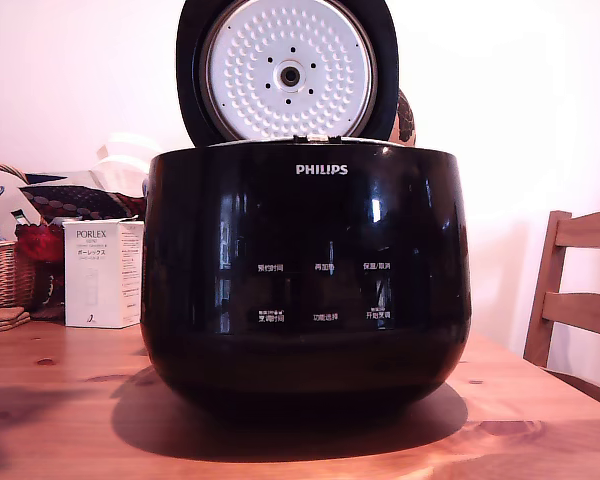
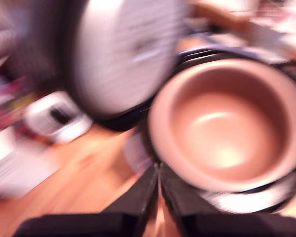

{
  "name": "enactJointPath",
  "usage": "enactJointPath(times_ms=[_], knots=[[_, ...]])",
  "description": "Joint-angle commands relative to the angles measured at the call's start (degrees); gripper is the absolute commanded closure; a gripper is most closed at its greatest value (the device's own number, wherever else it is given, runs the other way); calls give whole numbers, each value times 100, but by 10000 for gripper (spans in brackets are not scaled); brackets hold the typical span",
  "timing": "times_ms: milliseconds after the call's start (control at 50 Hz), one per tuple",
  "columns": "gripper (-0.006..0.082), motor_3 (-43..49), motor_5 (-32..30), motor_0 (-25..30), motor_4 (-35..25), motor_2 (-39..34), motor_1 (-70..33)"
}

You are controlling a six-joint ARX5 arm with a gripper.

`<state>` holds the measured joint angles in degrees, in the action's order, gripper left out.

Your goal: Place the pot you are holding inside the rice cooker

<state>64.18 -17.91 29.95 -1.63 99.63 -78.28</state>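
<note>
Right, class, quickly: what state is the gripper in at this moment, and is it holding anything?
Gripper: closed, its fingers meeting clear of the pot and holding nothing.

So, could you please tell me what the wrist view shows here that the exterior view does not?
Only the wrist view shows the pot, its coppery interior seen from above over the cooker's opening, and the gripper, its dark fingers together, clear of the pot. The picture is motion-blurred.

Only the exterior view shows the cooker's front with its PHILIPS logo and button labels, and a wicker basket.

Both show the rice cooker, its open lid, the white PORLEX box, a wooden chair and the wooden table.
</note>
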Motion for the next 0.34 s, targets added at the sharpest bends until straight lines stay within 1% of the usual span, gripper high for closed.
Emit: enactJointPath(times_ms=[0, 180, 320], knots=[[791, 17, 83, -168, 131, 7, 181], [791, 46, 149, -645, 516, 7, 501], [791, 46, 149, -903, 546, 7, 643]])
